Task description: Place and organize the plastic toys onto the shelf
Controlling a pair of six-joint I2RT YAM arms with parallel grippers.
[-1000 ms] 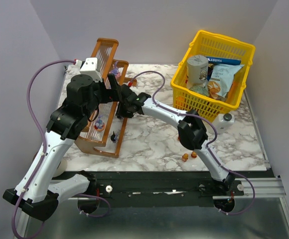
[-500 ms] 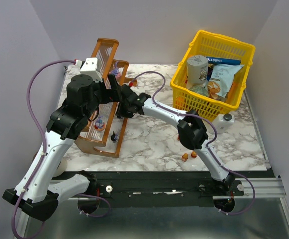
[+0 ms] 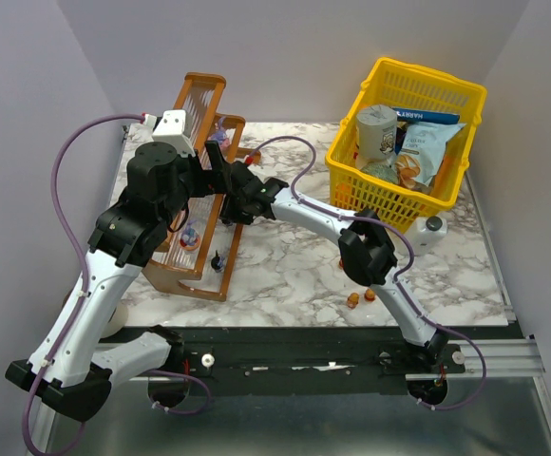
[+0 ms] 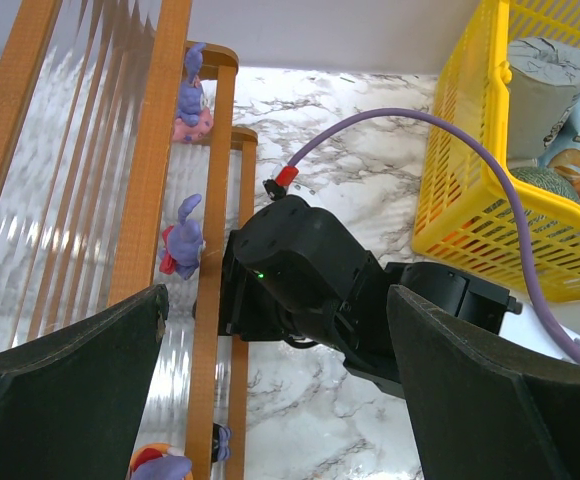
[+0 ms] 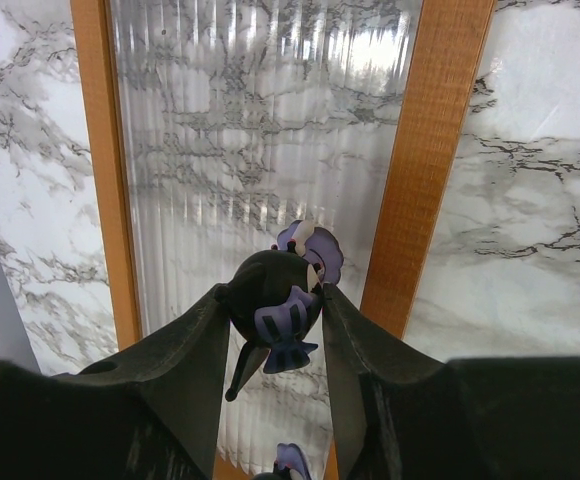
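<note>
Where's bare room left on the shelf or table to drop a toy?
Free: the ribbed tier beyond the dark toy in the right fingers, between the wooden rails; the marble between shelf and yellow basket. Crowded: the narrow step with purple toys; orange toys at the table's front edge.

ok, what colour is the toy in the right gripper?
The toy is navy-black with purple striped bits; best in right wrist view.
</note>
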